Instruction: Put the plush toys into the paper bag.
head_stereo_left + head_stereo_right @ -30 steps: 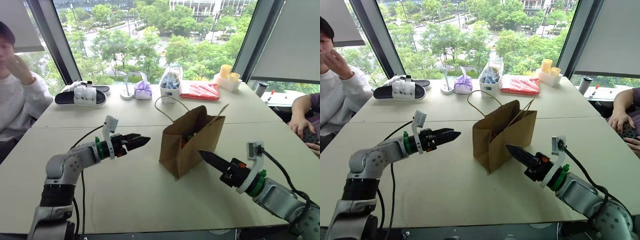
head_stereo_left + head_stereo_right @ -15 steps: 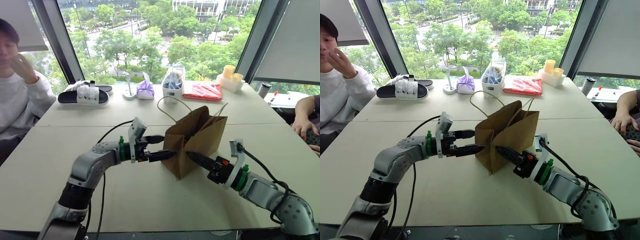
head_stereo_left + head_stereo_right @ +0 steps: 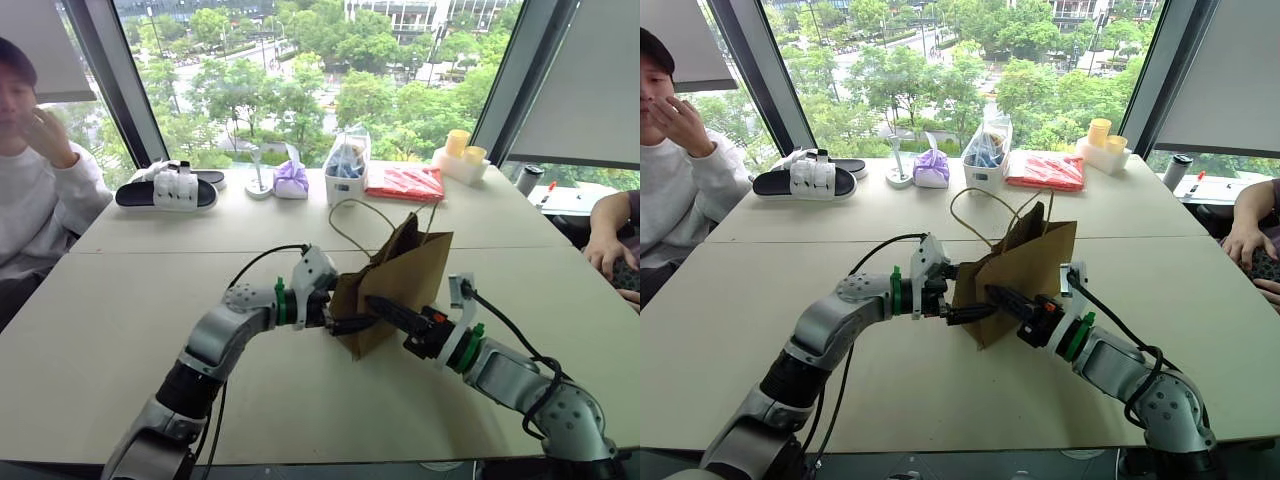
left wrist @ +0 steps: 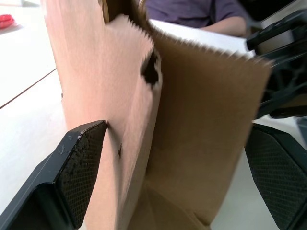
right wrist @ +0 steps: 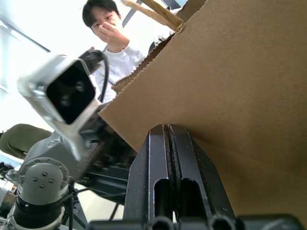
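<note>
Standing near the middle of the bench [image 3: 120,300], the paper bag [image 3: 400,290] leaned and looked narrower than a second earlier, its sides pressed inward and its cord handles [image 3: 360,215] tipped over the mouth. The left pincer [image 3: 958,297], which had hung well apart from the bag a second before, had swung across to it; its fingers [image 4: 79,172] stood wide apart, straddling the bag's folded corner, one pad against the paper. The right pincer [image 3: 378,308], fingers [image 5: 168,165] pressed together and holding nothing, had edged up from the bag's other side and lay against the brown wall. Inside, the plush toys could not be made out.
</note>
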`<act>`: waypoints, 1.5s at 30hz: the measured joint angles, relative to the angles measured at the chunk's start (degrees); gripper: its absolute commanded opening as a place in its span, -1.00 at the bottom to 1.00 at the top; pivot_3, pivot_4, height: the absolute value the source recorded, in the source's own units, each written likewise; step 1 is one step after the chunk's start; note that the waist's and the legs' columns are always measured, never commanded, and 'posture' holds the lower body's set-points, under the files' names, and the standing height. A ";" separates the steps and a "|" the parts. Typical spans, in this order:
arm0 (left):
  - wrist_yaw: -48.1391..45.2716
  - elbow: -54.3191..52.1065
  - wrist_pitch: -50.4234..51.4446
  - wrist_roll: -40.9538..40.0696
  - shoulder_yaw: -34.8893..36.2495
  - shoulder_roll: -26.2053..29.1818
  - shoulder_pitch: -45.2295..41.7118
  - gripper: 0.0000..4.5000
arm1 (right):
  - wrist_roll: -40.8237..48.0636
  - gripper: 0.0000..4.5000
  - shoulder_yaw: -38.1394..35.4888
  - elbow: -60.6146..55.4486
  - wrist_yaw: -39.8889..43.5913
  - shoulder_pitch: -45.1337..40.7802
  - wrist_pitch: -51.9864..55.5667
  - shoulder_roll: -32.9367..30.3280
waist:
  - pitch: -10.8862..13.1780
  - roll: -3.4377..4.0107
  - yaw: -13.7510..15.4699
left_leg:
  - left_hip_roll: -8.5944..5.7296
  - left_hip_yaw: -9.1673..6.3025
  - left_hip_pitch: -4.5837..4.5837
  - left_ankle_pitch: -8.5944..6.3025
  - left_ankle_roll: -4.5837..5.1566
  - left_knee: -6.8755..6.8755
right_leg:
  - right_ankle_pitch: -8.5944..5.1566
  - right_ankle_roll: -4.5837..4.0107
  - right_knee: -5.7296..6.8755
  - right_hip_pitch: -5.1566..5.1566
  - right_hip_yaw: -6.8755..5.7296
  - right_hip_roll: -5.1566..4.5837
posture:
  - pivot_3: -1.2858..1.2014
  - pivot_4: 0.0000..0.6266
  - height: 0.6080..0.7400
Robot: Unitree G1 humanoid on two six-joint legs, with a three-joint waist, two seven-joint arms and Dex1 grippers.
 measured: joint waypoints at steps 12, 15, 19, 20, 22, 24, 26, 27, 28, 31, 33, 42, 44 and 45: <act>2.47 1.50 -1.73 3.61 -0.47 -2.64 -0.51 -0.96 | 4.08 -1.00 -2.48 -2.02 0.53 1.94 0.68 -0.63 | 0.00 0.00 0.01 | 0.00 0.00 0.00 0.00 0.00 0.01 | 0.00 0.01 0.01 0.01 -0.01 0.00 | 0.03 -0.52 1.00; 2.25 1.51 -1.74 3.61 -0.32 -2.58 -0.53 -0.96 | 6.28 -1.00 -3.75 -3.00 1.79 3.29 0.71 -1.58 | 0.00 0.00 0.01 | 0.00 0.00 0.00 0.00 0.00 0.01 | 0.00 0.01 0.01 0.01 -0.02 0.01 | 0.03 -0.52 1.00; 1.88 1.74 -2.97 3.49 0.79 -2.75 -0.88 -0.96 | 8.80 -1.00 -5.35 -4.37 3.38 5.48 0.88 -3.20 | 0.00 -0.01 0.04 | 0.01 -0.01 0.00 0.00 0.01 0.01 | 0.00 0.01 0.00 0.02 -0.04 0.01 | 0.03 -0.52 1.00; 1.73 1.79 -3.33 3.44 1.33 -2.82 -1.01 -0.96 | 9.14 -1.00 -5.53 -4.68 3.73 5.84 0.96 -3.36 | 0.00 -0.01 0.04 | 0.01 -0.01 0.00 0.00 0.01 0.01 | 0.00 0.01 0.00 0.02 -0.04 0.01 | 0.03 -0.52 1.00; -0.57 3.44 -5.73 2.01 2.89 -3.08 -2.57 -0.96 | 9.47 -1.00 -6.02 -5.28 4.70 7.45 1.00 -4.50 | 0.01 -0.02 0.07 | 0.00 0.00 -0.01 0.00 0.01 0.02 | 0.00 0.01 0.00 0.03 -0.05 0.01 | 0.03 -0.52 1.00; -5.44 6.89 -9.02 -0.10 5.00 -2.12 -6.38 -0.96 | 9.38 -1.00 -6.25 -5.28 5.19 8.62 0.99 -4.84 | 0.01 -0.02 0.08 | 0.00 0.01 -0.02 0.00 0.00 0.03 | 0.00 0.01 0.00 0.02 -0.08 0.01 | 0.03 -0.52 1.00; -9.83 10.60 -12.28 -1.36 6.74 -1.15 -10.10 -0.96 | 9.17 -1.00 -6.40 -5.28 5.62 9.19 0.87 -4.85 | 0.01 -0.02 0.01 | 0.00 0.01 0.01 0.00 0.01 0.03 | 0.00 0.01 0.00 0.05 -0.08 0.01 | 0.03 -0.52 1.00; -11.87 13.07 -13.89 -1.40 6.80 -0.71 -11.77 -0.96 | 8.94 -1.00 -6.41 -5.28 5.75 9.47 0.79 -4.85 | 0.01 -0.02 0.04 | 0.01 0.00 0.00 0.00 0.01 0.03 | 0.00 0.01 0.00 0.06 -0.09 0.01 | 0.03 -0.52 1.00; -14.85 17.35 -16.46 -1.26 6.80 -0.06 -14.23 -0.96 | 8.84 -1.00 -6.43 -5.28 6.01 10.03 0.65 -4.85 | 0.01 -0.01 0.04 | 0.00 0.01 0.01 0.00 0.01 0.03 | 0.00 0.01 0.00 0.05 -0.09 0.02 | 0.03 -0.52 1.00; -20.94 28.50 -22.32 -0.01 6.93 1.11 -18.27 -0.96 | 8.38 -1.00 -6.69 -5.29 6.34 11.40 0.35 -4.85 | 0.01 -0.01 -0.01 | -0.01 0.02 0.01 -0.01 0.03 0.03 | 0.00 0.01 -0.01 0.06 -0.09 0.02 | 0.03 -0.52 1.00; -23.82 34.82 -25.17 0.88 6.92 1.28 -19.32 -0.96 | 8.29 -1.00 -6.70 -5.30 6.44 12.11 0.14 -4.85 | 0.01 -0.02 -0.10 | -0.01 0.02 0.00 -0.03 0.05 0.03 | 0.00 0.02 0.00 0.04 -0.09 0.02 | 0.03 -0.52 1.00; -32.79 63.77 -40.42 8.84 6.50 0.82 -30.24 -0.19 | 7.26 -1.00 -6.76 -6.06 5.96 14.21 -1.14 -4.74 | 0.06 -0.11 -0.01 | -0.02 -0.01 -0.03 -0.03 0.07 0.05 | 0.00 0.05 0.01 0.03 -0.14 0.02 | 0.03 -0.52 1.00; -33.44 65.75 -41.76 9.85 6.71 0.80 -31.42 0.24 | 7.26 -1.00 -6.73 -6.49 5.90 14.34 -1.39 -4.74 | 0.06 -0.11 -0.04 | -0.01 -0.02 -0.03 -0.04 0.07 0.05 | 0.00 0.05 0.02 0.03 -0.14 0.02 | 0.03 -0.52 1.00; -33.60 66.54 -42.47 10.08 6.94 0.78 -31.78 0.44 | 7.26 -1.00 -6.72 -6.57 5.90 14.37 -1.48 -4.74 | 0.06 -0.11 -0.05 | -0.01 -0.03 -0.03 -0.04 0.07 0.05 | 0.00 0.05 0.03 0.03 -0.14 0.02 | 0.03 -0.52 1.00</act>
